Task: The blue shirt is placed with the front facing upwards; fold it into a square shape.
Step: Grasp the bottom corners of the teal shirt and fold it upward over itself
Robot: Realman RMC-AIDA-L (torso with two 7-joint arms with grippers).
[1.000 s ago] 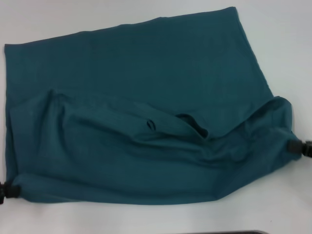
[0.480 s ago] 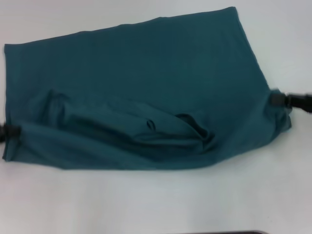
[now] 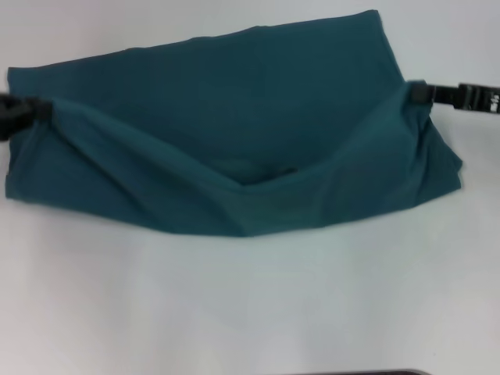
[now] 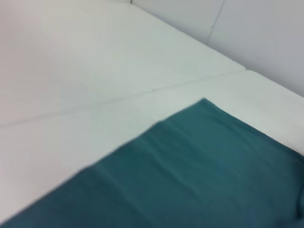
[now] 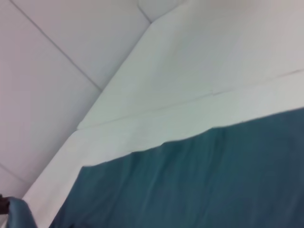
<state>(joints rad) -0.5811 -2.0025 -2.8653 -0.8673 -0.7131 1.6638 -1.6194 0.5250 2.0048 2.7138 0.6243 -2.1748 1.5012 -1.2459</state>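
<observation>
The blue shirt (image 3: 234,94) lies spread across the white table, plain teal side showing. My left gripper (image 3: 36,109) is shut on the shirt's edge at the left. At the right, my right gripper (image 3: 417,94) is shut on the opposite edge. Between them the held layer hangs raised over the shirt's far half and sags in the middle (image 3: 250,207). The left wrist view shows flat teal shirt cloth (image 4: 204,175) with one corner on the table. More of the shirt cloth (image 5: 204,180) fills the right wrist view.
The white table (image 3: 250,312) stretches bare in front of the shirt. A dark strip (image 3: 359,373) shows at the near edge. Pale wall panels (image 4: 266,33) stand behind the table's far side.
Both grippers have carried the near edge of the shirt up and toward the far side. The crumpled sleeves and collar area are now covered by the lifted layer.
</observation>
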